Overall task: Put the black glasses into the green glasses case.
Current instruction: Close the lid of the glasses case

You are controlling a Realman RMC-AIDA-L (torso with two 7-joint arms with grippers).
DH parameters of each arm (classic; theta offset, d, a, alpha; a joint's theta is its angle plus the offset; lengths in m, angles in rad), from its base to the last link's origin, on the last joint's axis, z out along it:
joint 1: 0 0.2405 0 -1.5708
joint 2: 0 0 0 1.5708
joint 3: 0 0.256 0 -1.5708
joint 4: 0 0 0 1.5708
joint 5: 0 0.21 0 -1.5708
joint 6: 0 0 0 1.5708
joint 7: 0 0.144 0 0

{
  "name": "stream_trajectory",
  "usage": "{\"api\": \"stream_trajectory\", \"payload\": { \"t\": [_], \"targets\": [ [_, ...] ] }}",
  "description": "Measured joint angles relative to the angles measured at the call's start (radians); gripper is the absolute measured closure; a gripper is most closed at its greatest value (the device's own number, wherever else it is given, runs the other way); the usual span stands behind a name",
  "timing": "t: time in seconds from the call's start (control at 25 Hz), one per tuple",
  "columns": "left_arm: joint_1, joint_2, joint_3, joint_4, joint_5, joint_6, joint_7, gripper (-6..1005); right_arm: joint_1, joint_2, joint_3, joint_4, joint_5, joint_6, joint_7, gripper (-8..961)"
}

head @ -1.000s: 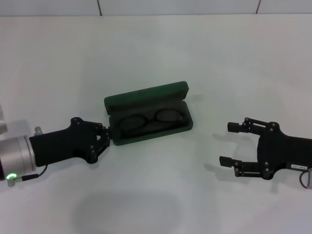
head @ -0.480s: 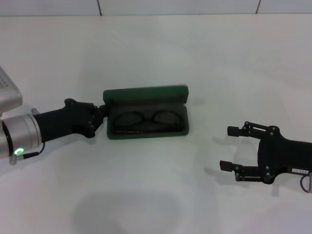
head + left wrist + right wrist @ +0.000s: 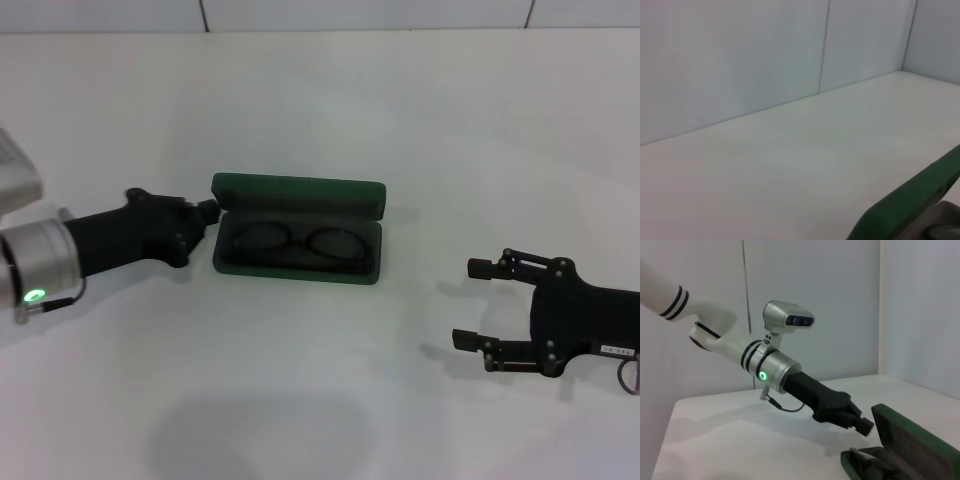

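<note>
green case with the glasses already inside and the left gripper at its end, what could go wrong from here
The left gripper sits at the end of the green glasses case, near the lid's corner; a sideways push could slide or turn the case on the table rather than close it. The lid is still open; if only partly lowered, it may spring open once released. If the black glasses sit high, a closing lid might pinch them.

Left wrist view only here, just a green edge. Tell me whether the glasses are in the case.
Observer: Yes. In the head view the black glasses lie inside the green glasses case, whose lid is open.
Operator: Report where my left pincer is.
Observer: The left pincer is at the case's left end, by the lid's corner.
Operator: Now give me the right one.
Observer: The right pincer is open, off to the case's right and apart from it.
</note>
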Motion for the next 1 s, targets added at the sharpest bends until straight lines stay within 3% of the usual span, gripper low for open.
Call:
{"api": "stream_trajectory", "payload": {
  "t": [0.28,0.48,0.6,0.68,0.8,1.0],
  "targets": [
    [0.041,0.024,-0.019,0.076,-0.021,0.072,-0.136,1000,0.000,-0.002,0.003,0.002,0.001,0.008,-0.008,148],
    [0.056,0.048,-0.011,0.207,0.006,0.172,-0.540,1000,0.000,-0.001,0.008,0.003,0.002,0.013,-0.014,148],
    [0.064,0.030,-0.008,0.327,0.028,0.234,-0.689,1000,0.000,0.002,0.007,0.004,0.003,0.029,-0.014,148],
    [0.070,-0.011,-0.003,0.456,0.073,0.237,-0.792,1000,0.000,0.003,0.006,0.004,0.002,0.042,-0.014,148],
    [0.070,-0.036,0.047,0.574,0.124,0.189,-0.929,1000,0.000,0.007,0.000,0.004,0.002,0.054,-0.014,148],
    [0.104,-0.031,0.347,0.695,0.123,-0.078,-1.160,1000,0.000,0.007,0.003,0.006,0.006,0.059,-0.014,148]
  ]
}}
